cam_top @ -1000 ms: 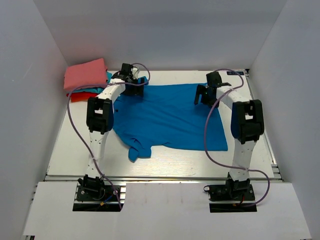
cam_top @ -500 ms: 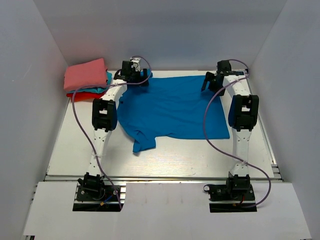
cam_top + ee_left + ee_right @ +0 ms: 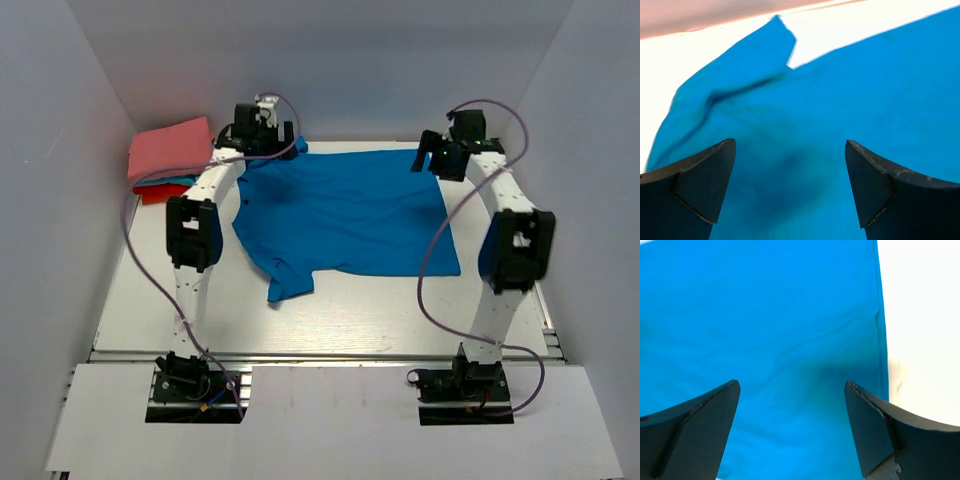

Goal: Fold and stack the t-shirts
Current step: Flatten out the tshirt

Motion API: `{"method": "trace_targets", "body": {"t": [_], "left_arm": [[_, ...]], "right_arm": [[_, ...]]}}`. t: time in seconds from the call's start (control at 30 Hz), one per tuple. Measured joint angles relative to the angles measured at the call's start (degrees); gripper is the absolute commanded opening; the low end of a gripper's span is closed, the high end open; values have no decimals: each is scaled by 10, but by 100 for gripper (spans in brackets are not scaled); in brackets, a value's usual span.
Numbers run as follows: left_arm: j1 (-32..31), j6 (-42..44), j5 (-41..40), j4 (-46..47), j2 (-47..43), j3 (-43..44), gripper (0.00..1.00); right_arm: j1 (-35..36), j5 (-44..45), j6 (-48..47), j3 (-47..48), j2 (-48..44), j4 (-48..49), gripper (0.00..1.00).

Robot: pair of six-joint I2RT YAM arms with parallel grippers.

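Royal-blue t-shirt (image 3: 345, 215): spread flat mid-table (image 3: 350, 320), near-left sleeve (image 3: 288, 285) bunched. Left wrist view alone shows creased far sleeve (image 3: 735, 65); right wrist view, straight right edge against bare table. The left fingers (image 3: 695, 185) and right fingers (image 3: 880, 430): spread wide, empty, over cloth. Folded pile (image 3: 170, 150): far left.

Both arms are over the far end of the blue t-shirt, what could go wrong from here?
The blue t-shirt has its near sleeve bunched, so a fold could trap that crease. The open left gripper hovers close to the folded pile, and a wide swing might nudge it. The open right gripper sits near the shirt's side edge and may catch little cloth.
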Motion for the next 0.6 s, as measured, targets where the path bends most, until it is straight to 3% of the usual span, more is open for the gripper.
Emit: {"method": "trace_targets", "body": {"t": [0.13,0.23,0.43,0.6], "left_arm": [[-20,5,-30,-27,-173,-123,100],[-47,-16,-61,-30,-323,-265,100],[-120,-89,-109,-48,-555,-595,100],[-164,-144,-123,-86,-646,-795,100]], "right_arm": [[19,17,14,-160,-201,41,90],[33,31,35,-290,-314,82,90],[31,62,64,-477,-400,77,90],[28,47,64,-561,-466,70,90]]}}
